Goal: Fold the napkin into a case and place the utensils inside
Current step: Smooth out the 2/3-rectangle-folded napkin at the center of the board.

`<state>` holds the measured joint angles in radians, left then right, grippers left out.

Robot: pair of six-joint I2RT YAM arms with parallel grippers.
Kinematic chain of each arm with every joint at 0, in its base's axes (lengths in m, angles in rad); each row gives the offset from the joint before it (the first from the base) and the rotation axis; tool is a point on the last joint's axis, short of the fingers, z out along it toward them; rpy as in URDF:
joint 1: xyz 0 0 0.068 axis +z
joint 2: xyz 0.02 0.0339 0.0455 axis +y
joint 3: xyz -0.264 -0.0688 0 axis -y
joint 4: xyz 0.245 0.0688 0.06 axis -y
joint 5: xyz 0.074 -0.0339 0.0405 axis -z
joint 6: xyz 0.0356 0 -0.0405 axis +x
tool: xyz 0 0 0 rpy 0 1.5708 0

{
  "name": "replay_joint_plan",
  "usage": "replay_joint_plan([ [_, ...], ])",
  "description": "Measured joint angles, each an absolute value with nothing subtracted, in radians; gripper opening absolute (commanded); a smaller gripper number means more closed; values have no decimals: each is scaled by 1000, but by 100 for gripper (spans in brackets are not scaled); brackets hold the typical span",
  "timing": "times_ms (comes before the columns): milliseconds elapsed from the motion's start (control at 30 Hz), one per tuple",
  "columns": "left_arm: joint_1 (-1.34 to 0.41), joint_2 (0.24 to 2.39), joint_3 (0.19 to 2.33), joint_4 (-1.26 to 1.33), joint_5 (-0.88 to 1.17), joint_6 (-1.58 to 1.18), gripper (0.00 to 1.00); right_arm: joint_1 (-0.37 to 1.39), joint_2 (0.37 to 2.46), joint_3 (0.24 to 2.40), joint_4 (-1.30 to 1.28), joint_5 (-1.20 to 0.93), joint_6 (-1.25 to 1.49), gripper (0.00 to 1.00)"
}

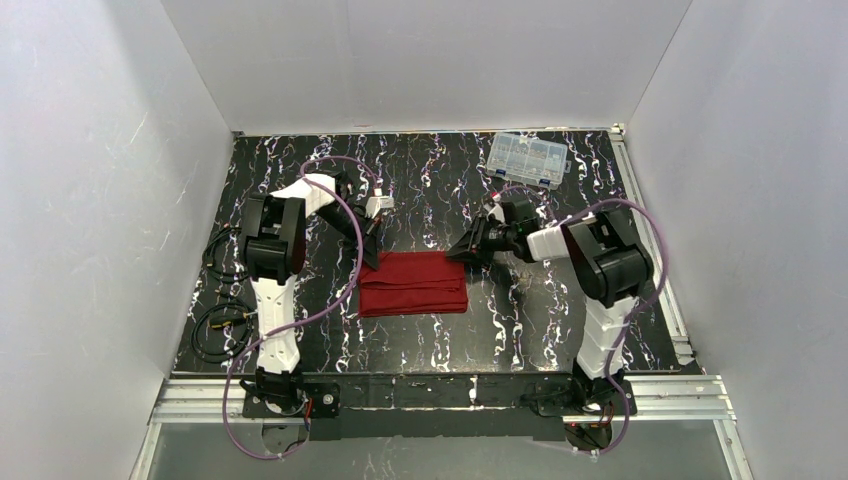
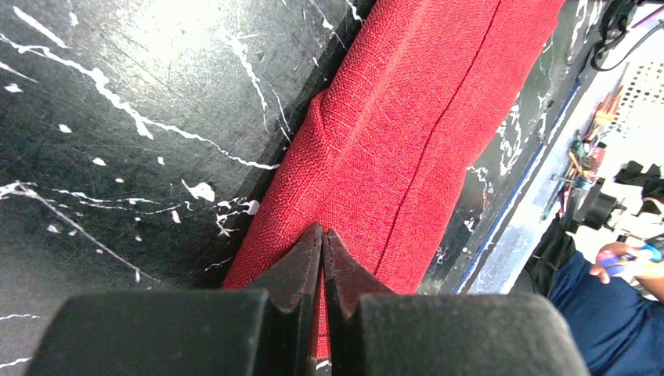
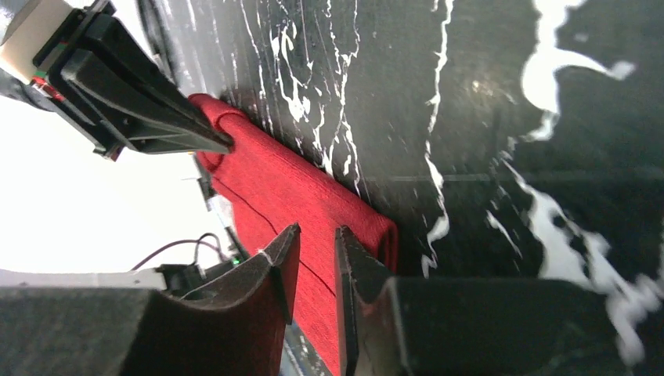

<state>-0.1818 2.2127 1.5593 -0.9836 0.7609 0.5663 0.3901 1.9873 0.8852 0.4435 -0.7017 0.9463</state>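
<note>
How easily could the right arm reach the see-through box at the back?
Probably yes. The box sits on the table just beyond the right gripper, with nothing between them. The gripper's jaws stand slightly apart at the napkin's corner, seemingly holding nothing.

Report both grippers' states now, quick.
Left gripper: closed, fingers pinching a corner of the napkin.
Right gripper: partly open over the napkin's other end, holding nothing.

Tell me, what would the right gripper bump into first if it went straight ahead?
Probably the napkin: the right gripper hangs just over its near end, fingers angled down at the cloth. Beyond that sits the left gripper, but depth is hard to judge.
</note>
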Motion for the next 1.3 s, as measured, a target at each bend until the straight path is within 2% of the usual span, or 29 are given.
replay_joint_plan([
  [33, -183, 2208, 1555, -980, 757, 568, 0, 383, 1954, 886, 386, -675, 910, 35],
  [133, -187, 2185, 1544, -976, 730, 577, 9, 377, 1866, 897, 243, -603, 825, 36],
  [233, -187, 2156, 1544, -976, 690, 585, 25, 382, 1780, 943, 108, -529, 741, 37],
  [300, -186, 2129, 1547, -984, 672, 591, 29, 400, 1732, 974, 49, -485, 694, 38],
  [533, -184, 1954, 1598, -1045, 664, 595, 58, 589, 1541, 999, -98, -279, 538, 40],
  [733, -184, 1766, 1643, -1118, 710, 618, 63, 757, 1392, 964, -133, -78, 426, 40],
  [800, -184, 1697, 1625, -1132, 721, 648, 65, 838, 1356, 949, -131, -2, 385, 51],
  [833, -184, 1662, 1611, -1136, 722, 663, 71, 874, 1335, 937, -127, 28, 366, 70],
  [867, -179, 1608, 1586, -1137, 721, 688, 91, 908, 1313, 923, -121, 47, 350, 94],
  [900, -178, 1566, 1573, -1139, 721, 704, 98, 931, 1289, 905, -106, 62, 335, 98],
  [1067, -159, 1260, 1399, -989, 645, 724, 98, 929, 1221, 842, -19, 134, 286, 99],
  [1100, -155, 1209, 1358, -974, 637, 738, 98, 925, 1226, 842, -11, 144, 282, 96],
  [1133, -153, 1172, 1319, -972, 637, 764, 98, 923, 1236, 848, -10, 154, 280, 86],
  [1167, -153, 1140, 1273, -974, 644, 799, 95, 922, 1262, 870, -21, 163, 276, 69],
  [1200, -153, 1128, 1243, -975, 652, 822, 91, 923, 1286, 887, -28, 163, 270, 38],
  [1233, -153, 1121, 1209, -978, 667, 852, 86, 923, 1325, 919, -39, 156, 272, 16],
  [1267, -154, 1121, 1162, -984, 686, 897, 79, 922, 1364, 948, -44, 141, 276, 2],
  [1300, -154, 1124, 1130, -985, 697, 922, 71, 922, 1395, 969, -44, 121, 285, 1],
])
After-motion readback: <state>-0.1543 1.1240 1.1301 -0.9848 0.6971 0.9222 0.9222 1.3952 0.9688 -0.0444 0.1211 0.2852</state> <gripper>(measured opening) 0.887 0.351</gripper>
